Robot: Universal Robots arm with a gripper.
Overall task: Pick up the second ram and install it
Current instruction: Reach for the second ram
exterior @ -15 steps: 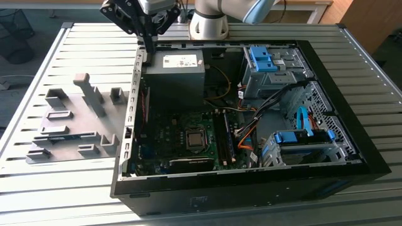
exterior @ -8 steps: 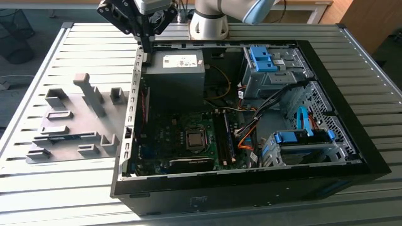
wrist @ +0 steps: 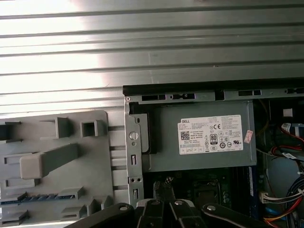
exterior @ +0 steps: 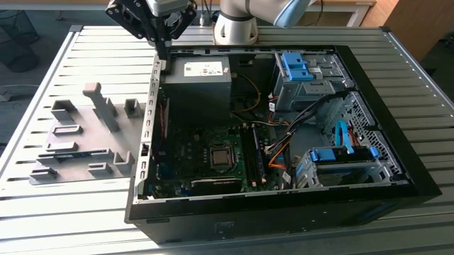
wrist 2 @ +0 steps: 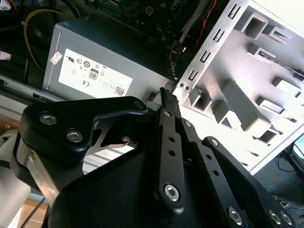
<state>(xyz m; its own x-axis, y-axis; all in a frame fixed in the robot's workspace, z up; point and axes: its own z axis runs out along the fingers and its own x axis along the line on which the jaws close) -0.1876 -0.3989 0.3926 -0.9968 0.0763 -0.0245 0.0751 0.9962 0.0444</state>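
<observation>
Nearest us in the exterior view is the black steel computer case (exterior: 284, 212), lying open on the ribbed metal worktop (exterior: 57, 212). Inside it we see the dark green motherboard (exterior: 184, 154), the square silver processor (exterior: 221, 157) and the long black slot rails (exterior: 253, 154) running near to far. On the exterior view's left, just beside the case, sits a matte grey moulded fixture (exterior: 85, 127) with blocky posts and pockets. The second ram (exterior: 76, 154) lies low in one of its slots as a thin bluish strip, long axis across the view, left to right; it is also in the first wrist view (wrist: 31, 199). Farther back is the grey boxy power supply (exterior: 199, 79) with its white label. The tool (exterior: 165, 52) hangs over the case's far left corner by that supply. We judge its black fingers (wrist 2: 167, 123) drawn together with nothing between them. So the ram lies nearer than the tool and to the exterior view's left, well apart from it. Farthest is the arm base (exterior: 235, 26).
</observation>
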